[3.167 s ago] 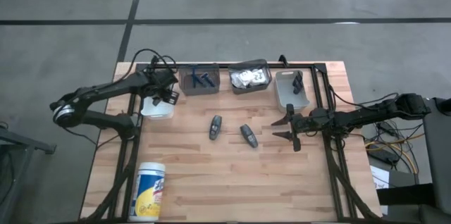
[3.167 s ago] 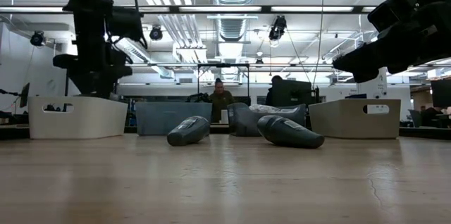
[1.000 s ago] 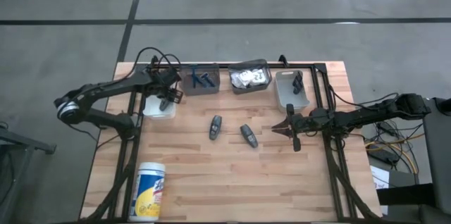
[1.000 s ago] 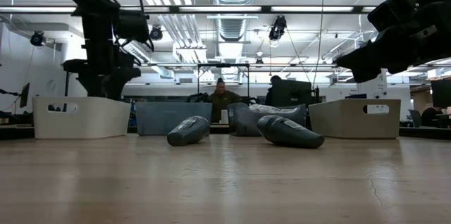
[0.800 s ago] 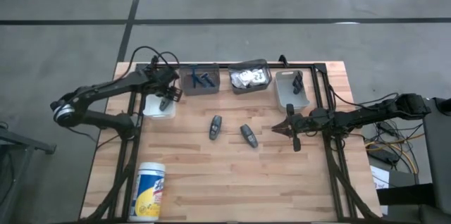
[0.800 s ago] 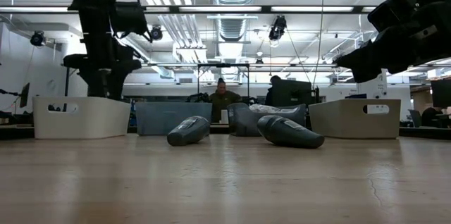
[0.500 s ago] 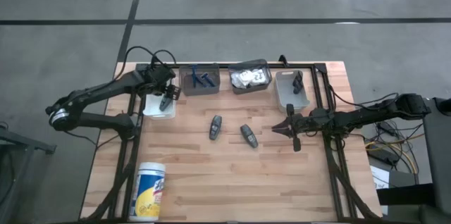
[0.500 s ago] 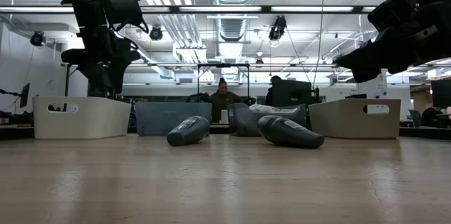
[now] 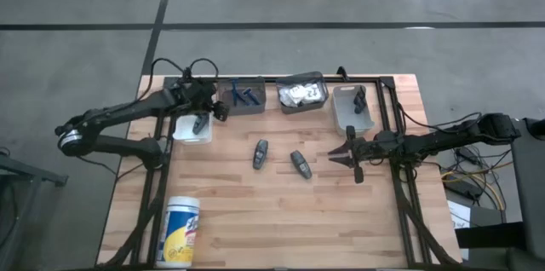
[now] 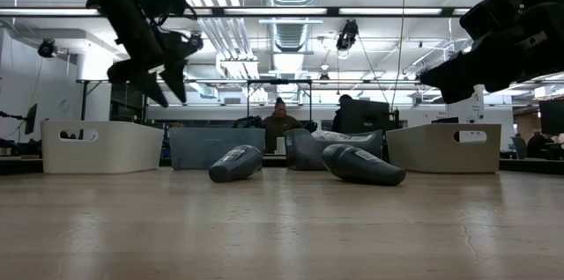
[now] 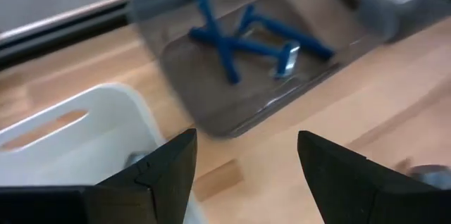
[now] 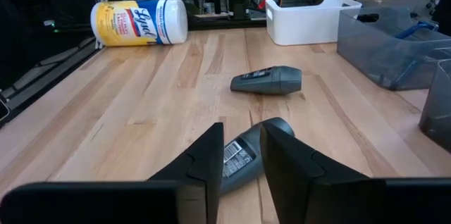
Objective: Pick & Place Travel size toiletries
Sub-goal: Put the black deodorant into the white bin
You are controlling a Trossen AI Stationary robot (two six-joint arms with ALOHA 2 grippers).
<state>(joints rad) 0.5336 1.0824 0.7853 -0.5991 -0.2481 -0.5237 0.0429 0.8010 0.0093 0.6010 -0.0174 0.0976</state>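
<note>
Two dark grey tubes lie on their sides mid-table [image 9: 261,153] [image 9: 300,163]; the low view shows them too [image 10: 235,164] [image 10: 361,165]. Blue sticks [image 11: 239,37] lie in a clear bin [image 9: 241,96]. White packets [image 9: 302,92] fill a second clear bin, and a black piece [image 9: 358,99] lies in the grey bin [image 9: 345,116]. My left gripper [image 9: 211,116] [image 11: 243,146] hangs open and empty, tipped, above the gap between the white bin [image 9: 192,128] and the stick bin. My right gripper [image 9: 342,155] [image 12: 242,136] hovers open to the right of the nearer tube [image 12: 246,155], touching nothing.
A white canister with a blue-and-yellow label [image 9: 180,231] lies on its side near the table's front left corner. The bins stand in a row along the far edge. Bare wood lies in front of the tubes. People sit in the room behind [image 10: 278,120].
My left gripper has risen from just over the white bin, tipped out of its downward pose, and swung toward the bin of blue sticks. The tubes have not moved.
</note>
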